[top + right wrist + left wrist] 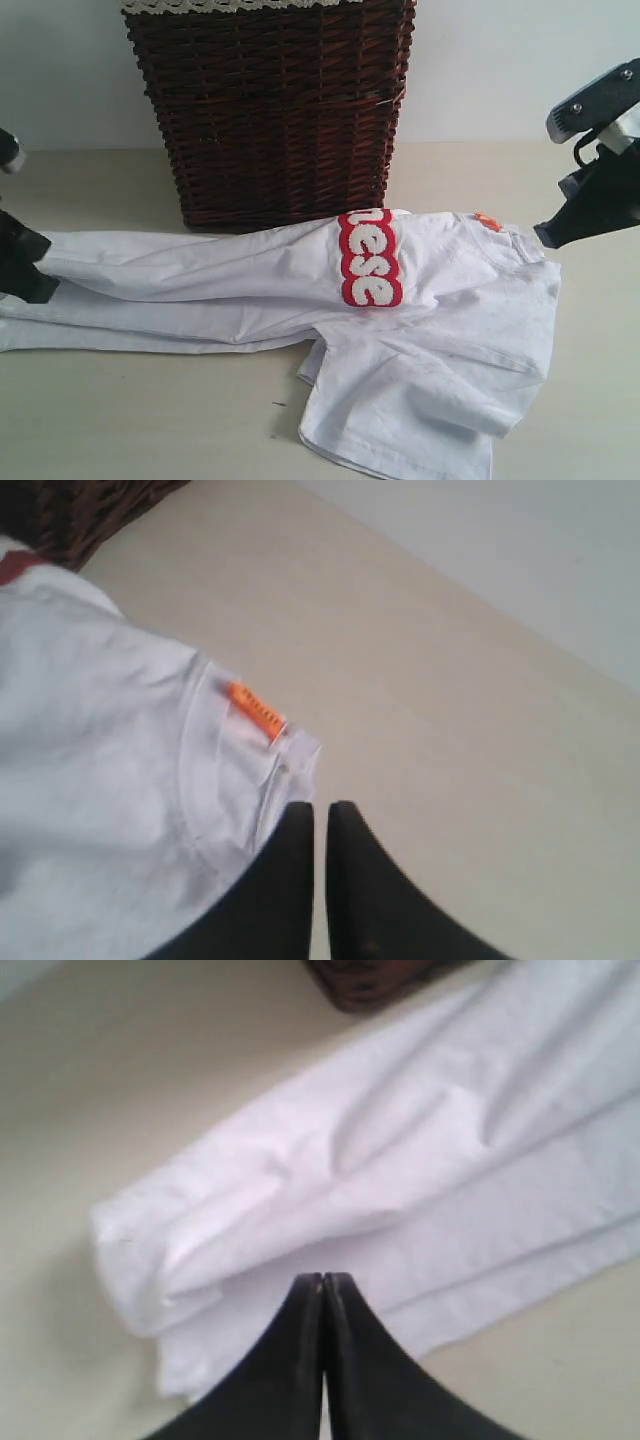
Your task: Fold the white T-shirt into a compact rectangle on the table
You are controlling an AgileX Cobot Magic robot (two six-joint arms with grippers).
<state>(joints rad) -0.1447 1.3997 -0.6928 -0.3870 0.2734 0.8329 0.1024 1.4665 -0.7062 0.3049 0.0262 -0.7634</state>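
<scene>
Left gripper (323, 1280): black fingers pressed together, tips over the folded hem end of the white cotton short-sleeved T-shirt (300, 280); can't tell if any cloth is pinched. Right gripper (318, 810): nearly closed, sliver of gap, empty, just beside the collar's small orange tag (255, 712). Shirt lies rumpled on the pale beige matte table (120, 420), loose between both grippers, with the dark brown wicker basket (270, 110) beyond it.

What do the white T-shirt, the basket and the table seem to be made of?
White T-shirt: soft matte knit, probably cotton; it creases limply. Its red lettering: fuzzy, towel-like pile. Basket: dark brown woven wicker, slightly glossy strands. Table: smooth pale beige matte surface, perhaps laminate; unclear.
</scene>
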